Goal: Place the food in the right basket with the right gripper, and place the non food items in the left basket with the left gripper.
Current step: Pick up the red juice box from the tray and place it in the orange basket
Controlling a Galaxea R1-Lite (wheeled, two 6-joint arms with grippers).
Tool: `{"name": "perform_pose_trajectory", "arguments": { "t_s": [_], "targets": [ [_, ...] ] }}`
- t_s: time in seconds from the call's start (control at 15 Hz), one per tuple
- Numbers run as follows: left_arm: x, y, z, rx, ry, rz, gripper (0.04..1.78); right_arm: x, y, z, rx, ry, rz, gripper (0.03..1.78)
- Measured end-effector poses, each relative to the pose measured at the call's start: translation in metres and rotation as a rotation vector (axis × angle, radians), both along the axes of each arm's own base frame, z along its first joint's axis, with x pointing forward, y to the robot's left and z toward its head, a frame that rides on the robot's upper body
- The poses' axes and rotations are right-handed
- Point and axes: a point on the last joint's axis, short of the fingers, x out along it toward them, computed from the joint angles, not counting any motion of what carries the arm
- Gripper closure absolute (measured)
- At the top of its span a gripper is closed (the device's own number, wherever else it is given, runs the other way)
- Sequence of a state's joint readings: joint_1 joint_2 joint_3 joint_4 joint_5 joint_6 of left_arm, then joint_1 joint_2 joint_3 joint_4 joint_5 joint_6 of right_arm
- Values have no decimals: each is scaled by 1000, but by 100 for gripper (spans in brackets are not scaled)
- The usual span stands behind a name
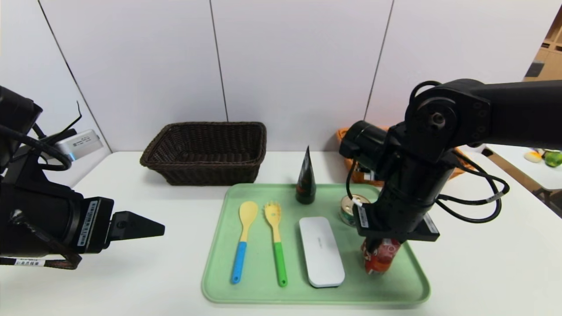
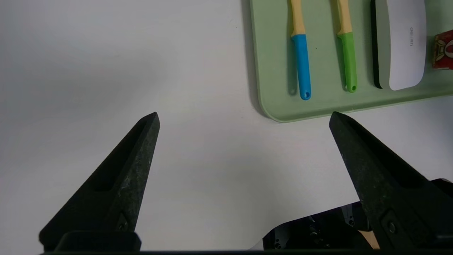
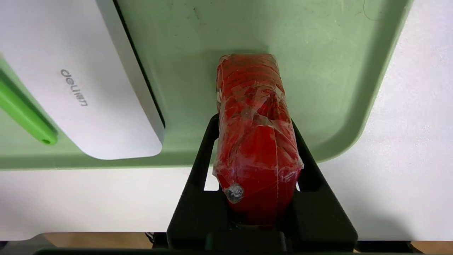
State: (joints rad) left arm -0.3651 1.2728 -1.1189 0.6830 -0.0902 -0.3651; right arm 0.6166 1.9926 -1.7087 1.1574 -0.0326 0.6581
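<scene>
Two arms are showing over the table (image 1: pixel 483 272), and we are working with the right one. Our right gripper (image 1: pixel 381 251) is reaching down over the tray's (image 1: pixel 263 294) near right corner, its fingers (image 3: pixel 304 177) clenched on the carton (image 3: pixel 254 134), one against each side. In the head view the carton is standing tilted on the tray under our wrist, and we cannot tell whether it is lifting off the surface.

Our left gripper (image 2: pixel 244 118) is hovering above bare table, left of the tray and near its front corner, with the fingers (image 2: pixel 120 184) spread wide and grasping nothing.

On the tray, the spoon (image 1: pixel 243 239) and the fork (image 1: pixel 275 241) are lying side by side at the left, handles toward us. The case (image 1: pixel 321 251) is lying just right of the fork, between it and the carton, apart from both. The tube (image 1: pixel 306 177) is standing upright at the tray's far edge, tip up. The tin (image 1: pixel 350 210) is sitting right of the tube, partly hidden behind our right arm.

Beyond the tray, the left basket (image 1: pixel 206 151) is sitting at the far left against the wall. The right basket (image 1: pixel 347 136) is showing only as an orange edge behind our right arm, at the far right.
</scene>
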Motion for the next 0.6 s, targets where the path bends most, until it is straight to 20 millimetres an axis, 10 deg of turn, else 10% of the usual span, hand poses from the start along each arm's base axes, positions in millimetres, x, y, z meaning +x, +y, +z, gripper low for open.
{"name": "perform_pose_trajectory", "arguments": {
  "t_s": [0.6],
  "targets": [
    [-8,3,-3,0,0,-3,13,-7,-65,115,338,-451,-134,142]
  ]
}}
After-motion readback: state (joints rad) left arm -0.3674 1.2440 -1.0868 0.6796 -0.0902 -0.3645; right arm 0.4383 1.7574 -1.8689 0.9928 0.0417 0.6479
